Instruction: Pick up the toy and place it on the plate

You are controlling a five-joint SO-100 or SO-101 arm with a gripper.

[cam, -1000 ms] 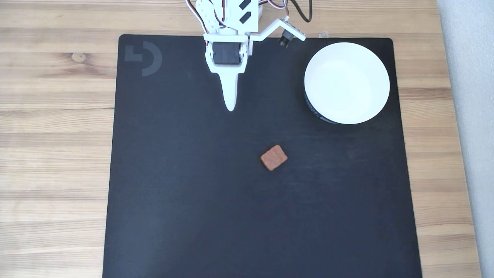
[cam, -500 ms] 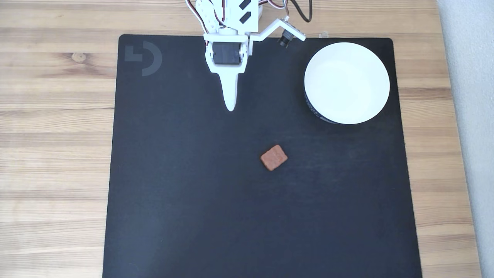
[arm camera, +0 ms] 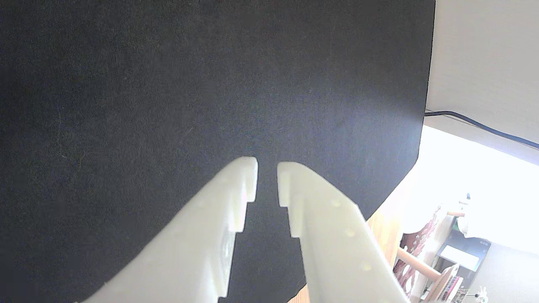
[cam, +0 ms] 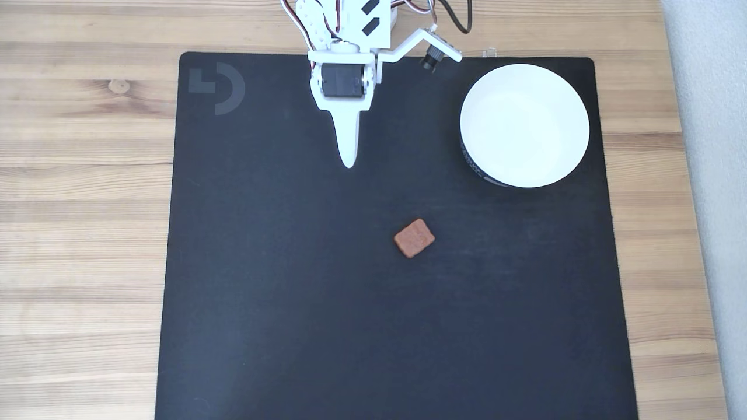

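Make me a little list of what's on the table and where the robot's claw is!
toy: reddish-brown block, lying flat near the middle of the black mat
plate: white dish, nothing in it, at the mat's upper right in the fixed view
gripper: near the mat's top edge, apart from the toy, holding nothing
jaws: narrow gap between the tips in the wrist view
table: wooden

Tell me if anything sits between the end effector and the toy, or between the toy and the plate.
Nothing visible does. In the fixed view, bare black mat lies between the end effector and the toy, and between the toy and the plate at upper right.
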